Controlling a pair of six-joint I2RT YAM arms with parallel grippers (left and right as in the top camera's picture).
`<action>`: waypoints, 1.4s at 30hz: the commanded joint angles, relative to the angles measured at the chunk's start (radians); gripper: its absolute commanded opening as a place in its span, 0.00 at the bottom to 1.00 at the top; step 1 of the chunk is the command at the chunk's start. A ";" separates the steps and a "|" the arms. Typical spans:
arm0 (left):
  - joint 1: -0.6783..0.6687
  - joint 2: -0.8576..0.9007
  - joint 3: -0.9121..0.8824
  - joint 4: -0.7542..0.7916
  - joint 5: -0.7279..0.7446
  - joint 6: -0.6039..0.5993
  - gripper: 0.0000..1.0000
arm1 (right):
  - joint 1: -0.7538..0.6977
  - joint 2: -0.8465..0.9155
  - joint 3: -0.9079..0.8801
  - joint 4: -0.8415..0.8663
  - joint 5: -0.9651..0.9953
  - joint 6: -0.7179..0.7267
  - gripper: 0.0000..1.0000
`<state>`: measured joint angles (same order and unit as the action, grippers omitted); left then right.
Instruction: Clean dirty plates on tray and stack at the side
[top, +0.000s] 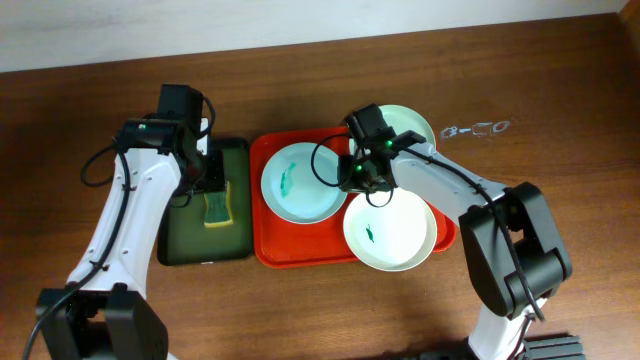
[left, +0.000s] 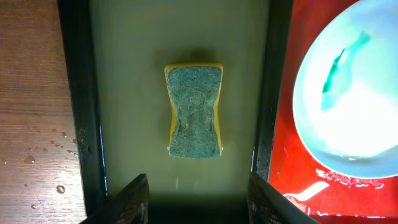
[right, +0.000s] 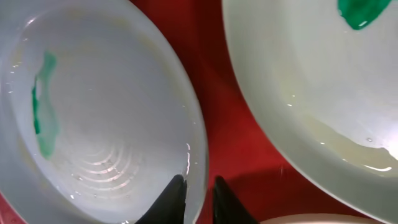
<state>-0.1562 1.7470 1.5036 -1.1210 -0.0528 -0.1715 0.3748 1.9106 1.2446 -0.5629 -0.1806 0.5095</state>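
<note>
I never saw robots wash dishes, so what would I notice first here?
The bright red tray in the middle, carrying white plates with green smears: the left plate and the front plate. The right gripper is closing around the left plate's rim. Further left, the left gripper hangs open over a sponge in a dark green tray.

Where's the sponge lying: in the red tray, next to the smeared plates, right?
No. The sponge lies in the dark green tray, next to the red tray holding the smeared plates. The left wrist view shows it plainly.
</note>
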 joint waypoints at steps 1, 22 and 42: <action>-0.001 0.003 0.016 -0.006 -0.003 0.012 0.49 | 0.006 0.011 -0.011 0.003 0.035 0.024 0.17; -0.001 0.008 0.015 -0.012 -0.003 0.012 0.50 | 0.006 0.043 -0.011 0.029 0.009 0.023 0.04; 0.000 0.301 0.014 0.050 0.027 0.087 0.50 | 0.006 0.043 -0.011 0.029 0.009 0.023 0.04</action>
<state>-0.1562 2.0380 1.5040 -1.0752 -0.0265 -0.1001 0.3748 1.9480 1.2415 -0.5365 -0.1661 0.5274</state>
